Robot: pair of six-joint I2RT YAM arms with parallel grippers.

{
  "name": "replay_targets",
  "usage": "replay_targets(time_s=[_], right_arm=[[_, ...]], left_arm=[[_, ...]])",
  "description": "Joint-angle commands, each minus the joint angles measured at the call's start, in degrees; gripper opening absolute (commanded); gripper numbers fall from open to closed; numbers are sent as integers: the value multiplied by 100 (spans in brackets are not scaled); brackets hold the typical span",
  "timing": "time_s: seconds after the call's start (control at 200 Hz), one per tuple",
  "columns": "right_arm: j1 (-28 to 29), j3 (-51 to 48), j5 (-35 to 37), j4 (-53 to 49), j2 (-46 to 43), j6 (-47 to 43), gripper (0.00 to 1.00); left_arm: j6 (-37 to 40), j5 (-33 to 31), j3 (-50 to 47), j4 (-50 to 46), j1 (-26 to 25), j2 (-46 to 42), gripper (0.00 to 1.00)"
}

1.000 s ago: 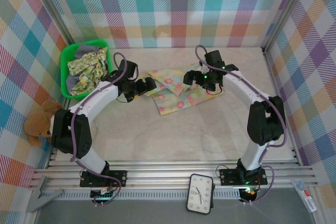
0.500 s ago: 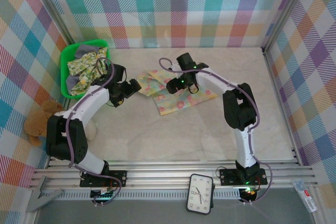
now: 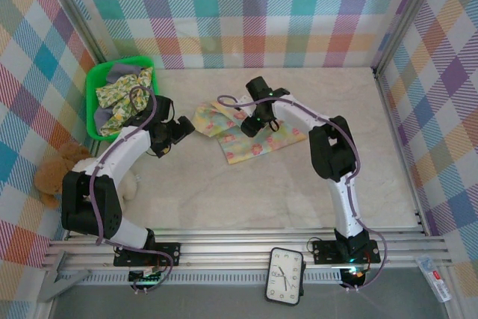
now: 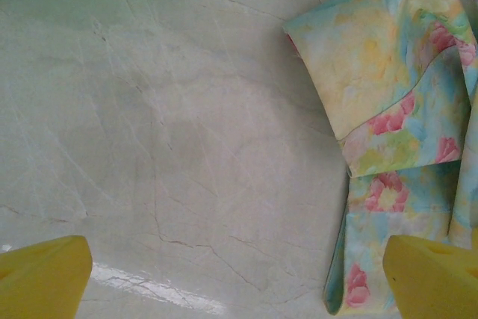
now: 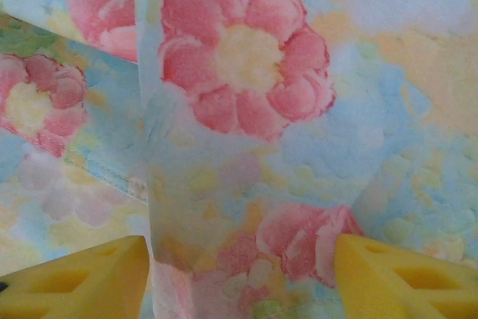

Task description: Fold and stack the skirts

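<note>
Where the right tool (image 5: 243,265) hangs, the skirt (image 3: 250,147) lies beneath.

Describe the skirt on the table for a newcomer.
On the pale marble-look table, look centre-back. The pastel blue-yellow cloth skirt with pink flowers lies there; the other garments sit in the green plastic basket at left.

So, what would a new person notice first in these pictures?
Probably the pastel floral skirt in the middle of the table, with the right claw down on it and the left claw open beside its left edge. Next come the bright green basket of crumpled cloth at the far left corner and the teddy bear at the left edge.
</note>
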Motion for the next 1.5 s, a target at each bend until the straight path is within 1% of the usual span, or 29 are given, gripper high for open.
replay_targets(time_s=[0.0, 0.015, 0.02, 0.04, 0.045, 0.07, 0.1, 0.125, 0.165, 0.22, 0.335, 0.405, 0.47, 0.54, 0.6, 0.655, 0.71, 0.77, 0.84, 0.96, 1.01, 1.08, 1.105, 1.16, 1.235, 1.34, 1.495], right_arm=[[105, 191, 229, -87, 182, -260, 54], [103, 204, 255, -83, 174, -254, 52], [104, 209, 263, -86, 174, -253, 49], [109, 229, 301, -94, 162, -237, 43], [116, 235, 308, -92, 154, -227, 43], [107, 222, 361, -75, 101, -190, 33], [106, 148, 442, -3, -22, -160, 24], [99, 57, 495, 78, -185, -153, 20], [74, -210, 556, 225, -443, -160, 9], [-8, -594, 617, 360, -936, -169, 0], [-446, -1338, 439, 208, -1865, -391, 0], [-827, -1729, 310, 2, -2256, -764, 0], [-1173, -2148, 198, -17, -2553, -1294, 0], [-1524, -2684, 13, 313, -2908, -1868, 0], [-1837, -2996, -228, 651, -3166, -2107, 0], [-2082, -3203, -429, 851, -3355, -2341, 0], [-2193, -3414, -533, 1111, -3522, -2683, 0], [-2242, -3593, -669, 1324, -3641, -2937, 0], [-2239, -3719, -752, 1521, -3706, -3065, 0], [-2246, -3883, -701, 1771, -3699, -3154, 0], [-2250, -3916, -679, 1806, -3682, -3174, 0], [-2250, -3933, -672, 1804, -3656, -3169, 0], [-2252, -3949, -682, 1816, -3654, -3170, 0], [-2250, -3985, -709, 1843, -3655, -3146, 0], [-2254, -4017, -747, 1870, -3654, -3108, 0], [-2249, -4048, -802, 1886, -3646, -3071, 0], [-2254, -4083, -811, 1910, -3628, -3031, 0]], left_arm=[[114, -10, -32, -117, 108, -34, 100], [132, -7, -32, -110, 110, -21, 100], [132, -3, -32, -108, 110, -19, 100], [155, 15, -24, -100, 118, -22, 100], [161, 21, -23, -95, 118, -20, 100], [205, 47, -12, -77, 119, -14, 100], [283, 88, -6, -49, 127, -9, 100], [361, 132, 7, -31, 122, -2, 100], [484, 190, 29, 0, 120, 9, 100], [709, 269, 52, 57, 98, 18, 100], [1253, 326, 86, 147, -56, 29, 100], [1625, 354, 154, 190, -218, 57, 100], [1946, 463, 229, 316, -393, 78, 100], [2288, 442, 275, 504, -671, 133, 100], [2610, 466, 330, 602, -892, 224, 100], [2921, 476, 416, 597, -1053, 344, 97], [3247, 470, 512, 537, -1209, 446, 95], [3665, 428, 607, 483, -1430, 517, 92], [4087, 433, 658, 451, -1751, 536, 92], [4484, 689, 716, 396, -2229, 607, 87], [4640, 533, 779, 274, -2474, 681, 85], [4789, 60, 868, 66, -2794, 857, 78], [4790, -59, 905, 13, -2845, 953, 74], [4770, -88, 982, -132, -2889, 1148, 68], [4821, -106, 1080, -261, -2982, 1400, 64], [4976, -37, 1188, -310, -3132, 1662, 62], [5044, 73, 1388, -252, -3185, 2059, 58]])
